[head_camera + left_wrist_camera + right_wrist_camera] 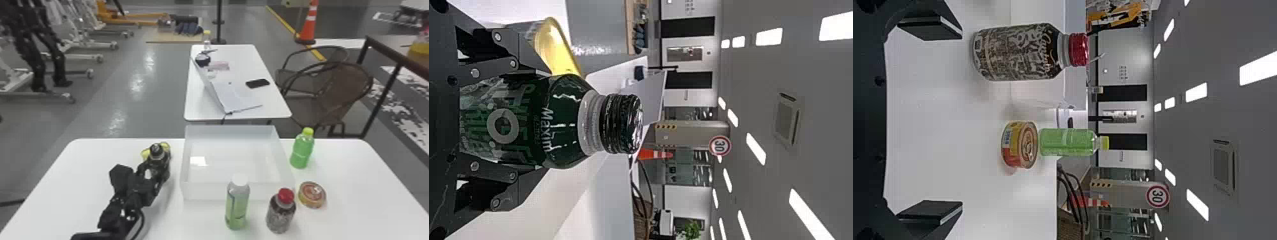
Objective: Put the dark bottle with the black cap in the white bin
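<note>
Just outside the white bin (207,192), dark bottle (564,122) (in left tool (155,170)).

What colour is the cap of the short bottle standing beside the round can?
Red; it shows best in the right wrist view.

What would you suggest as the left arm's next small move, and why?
I would probably lift straight up a little. The left gripper appears to have its fingers against both sides of the dark bottle, which is upright, left of the white bin. The bin's side wall lies between, so height should come before any sideways move.
</note>
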You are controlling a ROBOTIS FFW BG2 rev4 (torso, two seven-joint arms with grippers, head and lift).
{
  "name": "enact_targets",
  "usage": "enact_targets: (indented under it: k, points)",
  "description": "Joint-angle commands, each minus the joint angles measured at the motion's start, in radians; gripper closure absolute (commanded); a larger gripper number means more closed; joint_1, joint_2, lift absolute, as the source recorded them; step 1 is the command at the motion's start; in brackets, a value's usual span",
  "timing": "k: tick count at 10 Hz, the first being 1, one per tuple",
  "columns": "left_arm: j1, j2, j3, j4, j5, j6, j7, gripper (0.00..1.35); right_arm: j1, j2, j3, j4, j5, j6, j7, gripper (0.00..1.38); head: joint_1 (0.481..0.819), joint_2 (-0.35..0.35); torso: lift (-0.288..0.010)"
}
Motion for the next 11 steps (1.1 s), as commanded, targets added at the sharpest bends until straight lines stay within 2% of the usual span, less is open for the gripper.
enact_targets:
  k: [1, 2, 3, 4, 5, 8, 10, 11]
  points:
    - [0.090, -0.015, 0.003, -0.252, -0.022, 0.086, 0.037, 0.72, 0.001, 0.000, 0.000, -0.002, 0.000, 0.000, 0.000, 0.09, 0.549, 0.000, -0.100]
    - [0.129, -0.016, 0.012, -0.381, -0.014, 0.132, 0.053, 0.72, 0.004, 0.000, 0.000, -0.002, 0.000, 0.000, 0.000, 0.09, 0.549, 0.000, -0.100]
    - [0.152, -0.016, 0.003, -0.473, 0.034, 0.161, 0.053, 0.72, 0.004, 0.000, 0.000, -0.003, 0.000, 0.000, 0.000, 0.09, 0.549, 0.000, -0.100]
    - [0.165, -0.016, -0.027, -0.541, 0.069, 0.177, 0.054, 0.72, 0.004, 0.000, 0.000, -0.003, 0.000, 0.000, 0.000, 0.10, 0.549, 0.000, -0.100]
    - [0.162, -0.016, -0.091, -0.555, 0.166, 0.197, 0.054, 0.72, 0.004, 0.000, 0.000, -0.002, 0.000, 0.000, 0.000, 0.10, 0.549, 0.000, -0.100]
    - [0.119, -0.015, -0.247, -0.529, 0.322, 0.273, 0.010, 0.72, -0.001, -0.002, 0.000, 0.000, 0.000, 0.000, 0.000, 0.10, 0.549, 0.000, -0.100]
    - [0.065, -0.016, -0.324, -0.433, 0.416, 0.278, -0.052, 0.71, -0.001, 0.000, 0.000, 0.003, -0.002, 0.000, 0.000, 0.10, 0.549, 0.000, -0.100]
    - [0.047, -0.016, -0.344, -0.386, 0.439, 0.273, -0.066, 0.58, -0.004, 0.000, 0.000, 0.004, -0.002, 0.000, 0.000, 0.10, 0.549, 0.000, -0.100]
